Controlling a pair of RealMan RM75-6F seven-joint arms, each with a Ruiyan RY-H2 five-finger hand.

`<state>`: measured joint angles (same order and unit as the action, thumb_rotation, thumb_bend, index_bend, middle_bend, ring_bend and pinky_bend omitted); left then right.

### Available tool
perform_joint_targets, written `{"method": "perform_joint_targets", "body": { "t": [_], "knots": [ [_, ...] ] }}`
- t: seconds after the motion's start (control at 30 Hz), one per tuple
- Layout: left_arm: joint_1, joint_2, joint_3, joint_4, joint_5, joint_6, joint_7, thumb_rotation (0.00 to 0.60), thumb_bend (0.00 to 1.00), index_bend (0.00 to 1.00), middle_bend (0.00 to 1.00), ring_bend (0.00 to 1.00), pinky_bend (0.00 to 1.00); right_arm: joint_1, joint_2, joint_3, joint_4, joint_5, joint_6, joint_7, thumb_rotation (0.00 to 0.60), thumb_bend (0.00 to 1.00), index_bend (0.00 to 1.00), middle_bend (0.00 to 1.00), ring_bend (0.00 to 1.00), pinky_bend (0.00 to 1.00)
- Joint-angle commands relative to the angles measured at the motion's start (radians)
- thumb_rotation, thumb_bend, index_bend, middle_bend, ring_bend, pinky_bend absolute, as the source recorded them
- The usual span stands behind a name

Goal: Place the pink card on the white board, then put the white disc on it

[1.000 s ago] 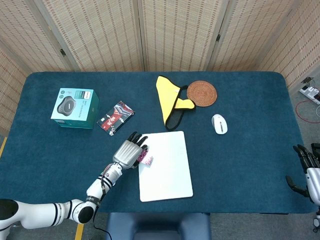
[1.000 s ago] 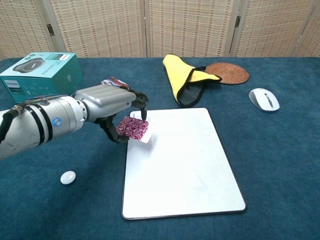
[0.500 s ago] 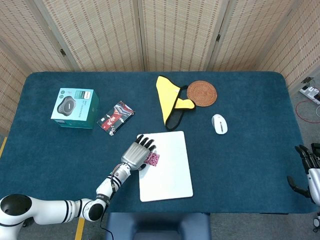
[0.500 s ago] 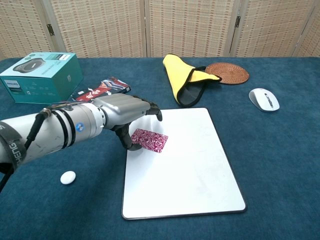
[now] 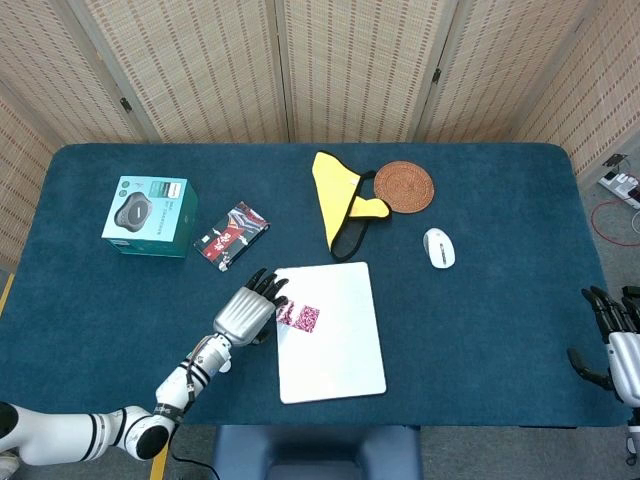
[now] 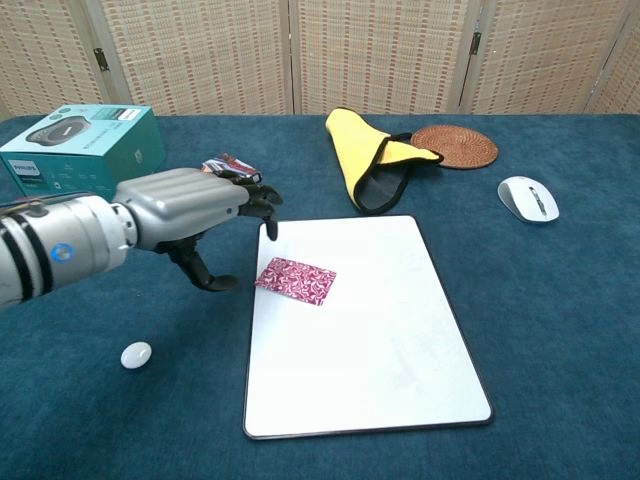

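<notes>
Card (image 6: 296,281) lies flat on the board (image 6: 380,340), near its left edge, free of our left hand (image 6: 195,205), which hangs empty with fingers apart. Next we want the disc (image 6: 136,354) (small, smooth, probably light and slippery): pinch its rim. Right hand (image 5: 612,335) idles, apparently empty.

Pink card (image 6: 295,280) lies flat on white board (image 6: 380,350); white disc (image 6: 136,354) on table.
</notes>
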<state>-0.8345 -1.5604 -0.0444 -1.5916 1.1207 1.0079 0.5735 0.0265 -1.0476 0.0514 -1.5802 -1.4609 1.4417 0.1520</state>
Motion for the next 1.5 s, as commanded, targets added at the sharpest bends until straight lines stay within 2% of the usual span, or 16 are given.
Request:
{"method": "perform_joint_targets", "body": {
  "t": [0.03,0.17,0.43,0.77,1.07,1.5],
  "knots": [
    [0.053,0.052,0.048,-0.03,0.081,0.048,-0.061,0.6,0.36,0.32,0.1,0.09,0.0,0.004,-0.002,0.001,-0.002,-0.002,-0.004,-0.004,0.6,0.37,0.03,0.09,0.12,0.02],
    [0.098,0.087,0.095,-0.042,0.162,0.084,-0.103,0.6,0.36,0.32,0.1,0.09,0.0,0.01,-0.004,0.002,-0.005,-0.004,-0.009,-0.009,0.6,0.37,0.03,0.09,0.13,0.02],
    [0.169,0.133,0.157,-0.057,0.278,0.139,-0.142,0.6,0.36,0.34,0.11,0.09,0.0,0.012,0.004,0.003,-0.013,-0.007,-0.005,-0.018,0.6,0.37,0.03,0.09,0.13,0.02],
    [0.223,0.134,0.211,-0.018,0.355,0.13,-0.139,0.6,0.36,0.36,0.11,0.09,0.0,0.012,0.003,0.0,-0.014,-0.01,-0.003,-0.013,0.6,0.37,0.04,0.09,0.13,0.02],
    [0.26,0.12,0.222,0.022,0.376,0.108,-0.15,0.6,0.36,0.38,0.12,0.1,0.0,0.012,0.004,-0.002,-0.019,-0.018,0.003,-0.019,0.6,0.37,0.04,0.09,0.12,0.02],
    [0.278,0.086,0.189,0.075,0.376,0.07,-0.173,0.6,0.36,0.4,0.12,0.11,0.0,0.006,0.004,-0.006,-0.025,-0.017,0.01,-0.025,0.6,0.37,0.04,0.09,0.12,0.02]
  ]
}}
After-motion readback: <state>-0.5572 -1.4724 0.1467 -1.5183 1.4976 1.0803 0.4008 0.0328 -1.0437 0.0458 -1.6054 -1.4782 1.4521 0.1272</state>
